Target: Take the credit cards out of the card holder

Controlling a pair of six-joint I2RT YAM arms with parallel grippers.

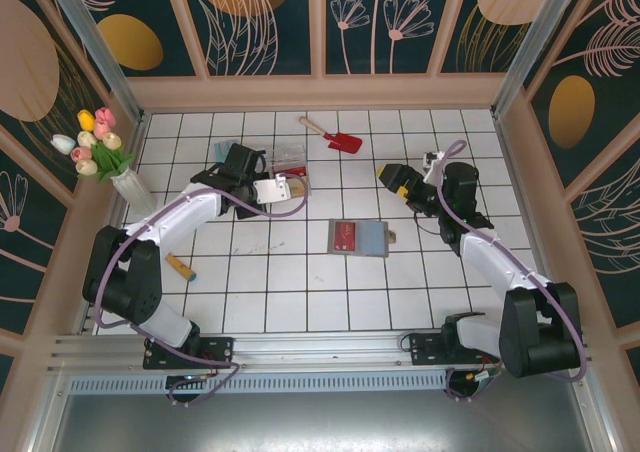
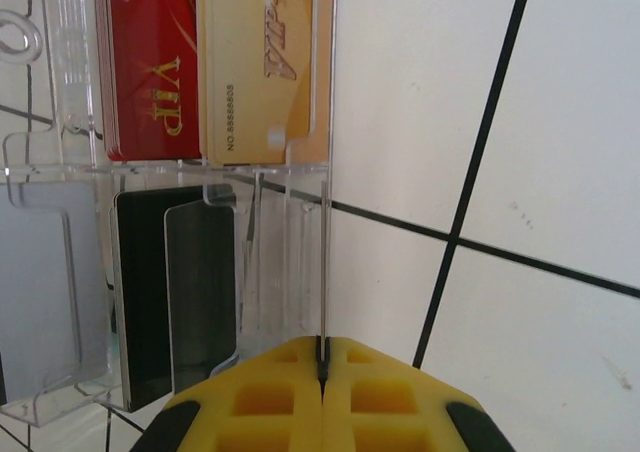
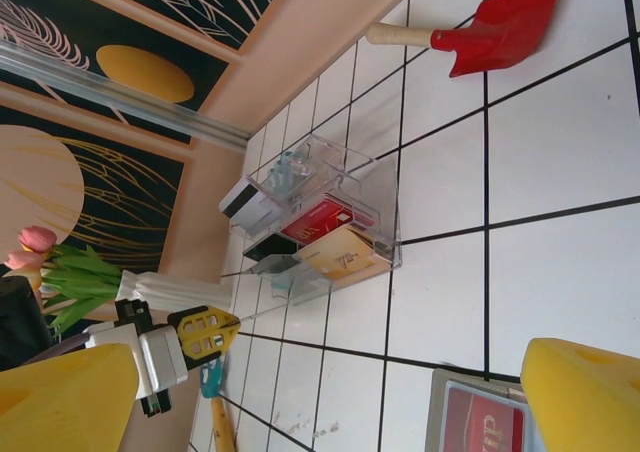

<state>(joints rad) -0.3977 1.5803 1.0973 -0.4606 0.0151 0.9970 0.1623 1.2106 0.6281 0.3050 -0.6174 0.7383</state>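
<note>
The grey-blue card holder (image 1: 372,239) lies open at mid-table with a red card (image 1: 345,236) in its left panel; its corner (image 3: 440,412) and that red card (image 3: 490,424) sit low in the right wrist view. My right gripper (image 1: 392,179) hovers behind it, open and empty (image 3: 330,412). My left gripper (image 1: 297,184) is at the clear tray (image 1: 285,160), shut (image 2: 322,372) on a thin card seen edge-on along the tray's right wall. Inside the tray (image 2: 60,272) stand a red card (image 2: 150,62), a gold card (image 2: 255,62) and a black card (image 2: 140,292).
A red toy shovel (image 1: 337,137) lies behind the tray. A vase of tulips (image 1: 100,152) stands at the left wall. An orange-handled brush (image 1: 180,267) lies front left. Walls close in the tiled table on three sides.
</note>
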